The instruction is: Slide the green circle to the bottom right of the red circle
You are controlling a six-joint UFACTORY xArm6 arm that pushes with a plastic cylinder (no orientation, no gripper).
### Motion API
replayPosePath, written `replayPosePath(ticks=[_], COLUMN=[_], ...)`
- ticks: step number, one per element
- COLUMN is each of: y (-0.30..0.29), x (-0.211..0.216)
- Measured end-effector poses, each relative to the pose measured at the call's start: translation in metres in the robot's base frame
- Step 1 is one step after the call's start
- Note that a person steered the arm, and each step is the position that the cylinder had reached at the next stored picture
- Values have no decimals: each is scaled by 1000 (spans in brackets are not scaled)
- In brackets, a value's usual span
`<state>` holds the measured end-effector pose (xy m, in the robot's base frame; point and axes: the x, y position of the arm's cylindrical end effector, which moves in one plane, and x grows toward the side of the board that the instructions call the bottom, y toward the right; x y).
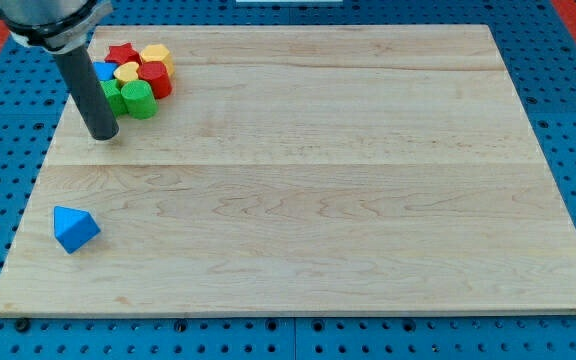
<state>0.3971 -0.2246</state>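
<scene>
A: Green circle (139, 99) sits at the bottom edge of the crowded cluster near the view's top left corner of the wooden board (368, 200). It touches the red circle (158, 80), which lies just above it and to the view's right.

B: Where am I?

A: My tip (103, 134) rests on the board just left of and below the green circle, close but apart from it. There is no pincer on this rod, so nothing is wide, narrow or holding; it only pushes.

B: How should the push go?

A: I judge the green circle needs to travel rightward so that it ends below and to the right of the red one. Come in from its left side and push toward the view's right, keeping contact low on its flank so it doesn't drive up into the red circle.

B: Risks?

A: A second green block (114, 95) stands between my tip and the target, and yellow blocks (128, 72), a red star (120, 52) and a small blue piece (102, 71) are packed close. A careless stroke would drag the whole cluster, red circle included. The blue triangle (74, 228) at the lower left is well apart and no concern.
</scene>
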Motion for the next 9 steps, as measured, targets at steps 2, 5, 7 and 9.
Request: replayPosePath(ticks=[2, 5, 7, 9], y=[-2, 26, 73, -26], x=[-28, -52, -31, -28])
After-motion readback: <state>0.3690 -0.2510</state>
